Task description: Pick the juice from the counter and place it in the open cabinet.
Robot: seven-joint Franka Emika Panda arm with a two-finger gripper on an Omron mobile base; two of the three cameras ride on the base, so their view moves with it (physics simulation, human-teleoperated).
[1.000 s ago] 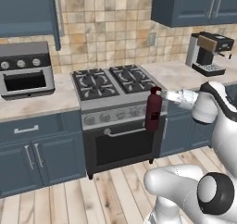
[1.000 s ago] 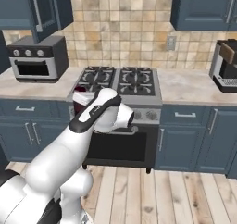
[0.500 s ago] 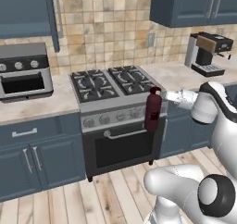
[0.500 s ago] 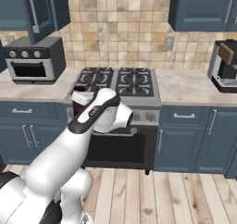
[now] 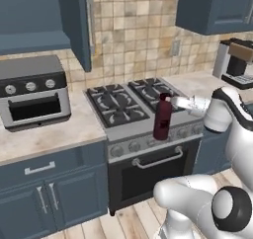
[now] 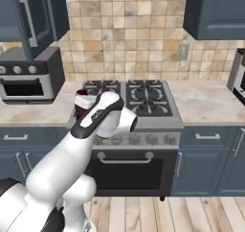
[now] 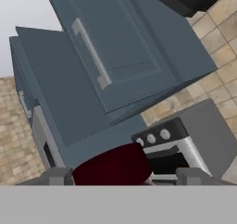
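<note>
The juice (image 5: 162, 117), a dark maroon bottle, hangs upright in front of the stove's front edge, with my gripper (image 5: 167, 101) shut on its upper part. In the right base view the juice (image 6: 81, 104) peeks out behind my hand, where the gripper (image 6: 86, 101) grips it. In the hand view its dark red top (image 7: 113, 167) sits between the fingertips (image 7: 55, 176). The open cabinet (image 5: 34, 38) is up at the left, its door (image 5: 79, 25) swung out; the door's pale bar handle (image 7: 91, 52) shows clearly. The counter the juice came from is out of view.
A stove (image 5: 133, 102) with black grates stands right behind the bottle. A toaster oven (image 5: 32, 92) stands on the marbled top (image 5: 44, 134) at the left, below the open cabinet. A coffee machine (image 5: 236, 62) is at the far right, under shut wall cabinets (image 5: 217, 8).
The whole scene has grown larger in both base views, so the base has driven closer to the stove wall. The juice stays held in the gripper.
</note>
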